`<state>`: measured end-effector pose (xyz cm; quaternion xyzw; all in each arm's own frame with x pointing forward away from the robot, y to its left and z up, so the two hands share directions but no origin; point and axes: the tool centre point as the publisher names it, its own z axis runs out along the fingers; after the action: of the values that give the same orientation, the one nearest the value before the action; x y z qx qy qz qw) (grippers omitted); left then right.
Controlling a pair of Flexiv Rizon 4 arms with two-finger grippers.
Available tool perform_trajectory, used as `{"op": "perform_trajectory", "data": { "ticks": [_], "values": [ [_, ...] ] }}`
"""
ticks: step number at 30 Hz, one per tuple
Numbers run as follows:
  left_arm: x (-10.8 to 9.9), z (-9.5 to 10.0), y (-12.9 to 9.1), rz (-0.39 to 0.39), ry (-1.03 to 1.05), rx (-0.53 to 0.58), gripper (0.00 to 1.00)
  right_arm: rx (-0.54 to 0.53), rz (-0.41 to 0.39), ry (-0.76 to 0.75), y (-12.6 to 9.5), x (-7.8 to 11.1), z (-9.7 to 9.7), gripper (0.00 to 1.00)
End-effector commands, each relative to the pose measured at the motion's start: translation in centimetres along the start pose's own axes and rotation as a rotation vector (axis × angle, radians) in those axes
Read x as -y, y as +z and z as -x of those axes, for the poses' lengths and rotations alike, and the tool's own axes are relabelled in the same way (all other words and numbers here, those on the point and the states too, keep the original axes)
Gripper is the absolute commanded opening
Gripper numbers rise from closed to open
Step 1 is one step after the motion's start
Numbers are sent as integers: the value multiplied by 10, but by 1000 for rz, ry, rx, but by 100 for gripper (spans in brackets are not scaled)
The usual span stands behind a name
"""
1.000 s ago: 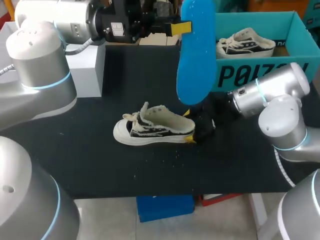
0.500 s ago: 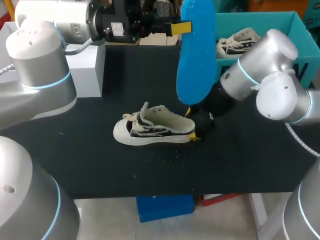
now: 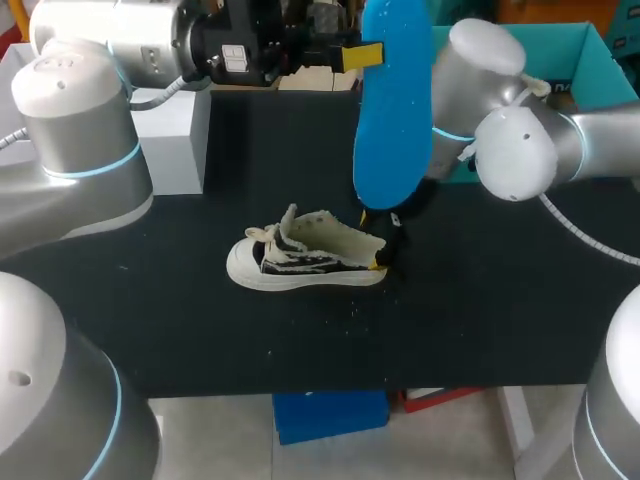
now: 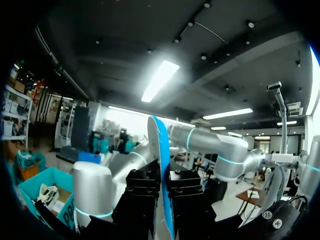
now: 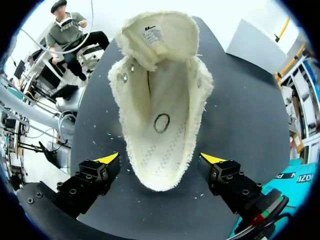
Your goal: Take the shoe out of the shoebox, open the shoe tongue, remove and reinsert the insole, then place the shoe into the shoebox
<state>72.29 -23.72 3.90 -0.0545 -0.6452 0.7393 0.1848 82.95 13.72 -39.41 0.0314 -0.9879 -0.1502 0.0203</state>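
Observation:
A white canvas shoe (image 3: 305,255) with black side stripes lies on the black table (image 3: 200,330), toe to the left and tongue pulled up. My right gripper (image 3: 375,240) stands open at its heel. In the right wrist view the shoe (image 5: 160,95) shows an empty inside, its heel between the spread fingers of the gripper (image 5: 160,160), which do not touch it. High over the table my left gripper (image 3: 358,56) is shut on the blue insole (image 3: 392,110), which hangs upright. The left wrist view shows the insole (image 4: 161,150) edge-on, clamped in that gripper (image 4: 164,182).
The teal shoebox (image 3: 600,60) stands at the back right, partly behind my right arm, with a second shoe (image 3: 540,88) barely showing inside. A white block (image 3: 172,140) sits at the back left. The box's corner (image 5: 300,175) lies well behind my right gripper.
My right arm has swung up and leftward in front of the shoebox, and its open gripper has stayed at the shoe's heel. The left arm and insole have not moved.

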Motion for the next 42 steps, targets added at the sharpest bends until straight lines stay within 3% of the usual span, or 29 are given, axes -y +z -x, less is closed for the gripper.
{"op": "perform_trajectory", "data": {
  "ticks": [1,25,42],
  "values": [
    [-1,0,1,1,1,2,0,10,-172,6,3,-5,-3,100],
    [-1,0,1,1,1,2,0,38,-126,20,12,-11,4,100],
    [-1,0,1,1,1,2,0,41,-163,5,11,-16,14,100]
  ]
}}
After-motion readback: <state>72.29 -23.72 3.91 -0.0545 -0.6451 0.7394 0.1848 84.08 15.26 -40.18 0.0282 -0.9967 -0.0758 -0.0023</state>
